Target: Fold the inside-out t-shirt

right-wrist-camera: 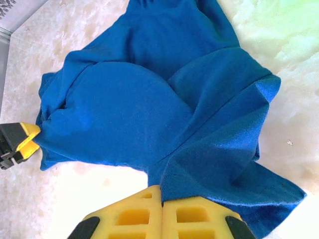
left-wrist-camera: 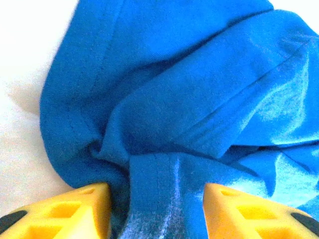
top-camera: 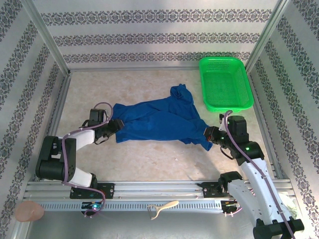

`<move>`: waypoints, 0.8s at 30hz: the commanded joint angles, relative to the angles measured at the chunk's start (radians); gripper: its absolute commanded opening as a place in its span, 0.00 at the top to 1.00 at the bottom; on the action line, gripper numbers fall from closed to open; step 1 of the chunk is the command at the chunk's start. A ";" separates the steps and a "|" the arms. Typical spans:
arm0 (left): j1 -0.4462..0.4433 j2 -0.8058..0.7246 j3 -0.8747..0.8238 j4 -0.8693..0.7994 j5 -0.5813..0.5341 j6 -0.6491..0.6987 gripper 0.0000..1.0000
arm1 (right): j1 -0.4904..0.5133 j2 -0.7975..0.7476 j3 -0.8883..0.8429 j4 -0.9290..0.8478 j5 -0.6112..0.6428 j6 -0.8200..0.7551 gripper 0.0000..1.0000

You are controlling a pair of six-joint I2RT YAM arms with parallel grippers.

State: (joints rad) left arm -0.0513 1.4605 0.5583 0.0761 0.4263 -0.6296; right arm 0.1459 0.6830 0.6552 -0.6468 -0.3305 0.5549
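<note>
1. Left of the basket, the t-shirt lies crumpled on the surface; your right gripper pinches its basket-side end.
2. Your left gripper straddles the far end, jaws apart: close firmly before stretching.

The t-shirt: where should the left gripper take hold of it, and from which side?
At the bunched left end of the t-shirt, coming low from the left. There the cloth gathers into a thick ridge between the left gripper's fingers; elsewhere it lies flatter.
</note>
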 commanded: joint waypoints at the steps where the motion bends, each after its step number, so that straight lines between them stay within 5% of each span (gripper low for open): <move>1: -0.020 -0.074 -0.044 0.039 0.032 0.002 0.52 | -0.006 -0.008 0.025 0.006 -0.001 0.018 1.00; 11: -0.029 -0.214 -0.184 0.097 0.015 -0.038 0.57 | -0.005 -0.001 0.026 0.015 -0.007 0.023 1.00; 24: -0.031 -0.115 -0.204 0.246 -0.027 0.011 0.49 | -0.004 -0.006 0.031 0.013 -0.014 0.030 1.00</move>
State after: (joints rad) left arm -0.0715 1.3159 0.3676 0.1997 0.4400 -0.6552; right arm 0.1459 0.6830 0.6575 -0.6468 -0.3309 0.5739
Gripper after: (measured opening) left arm 0.508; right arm 0.054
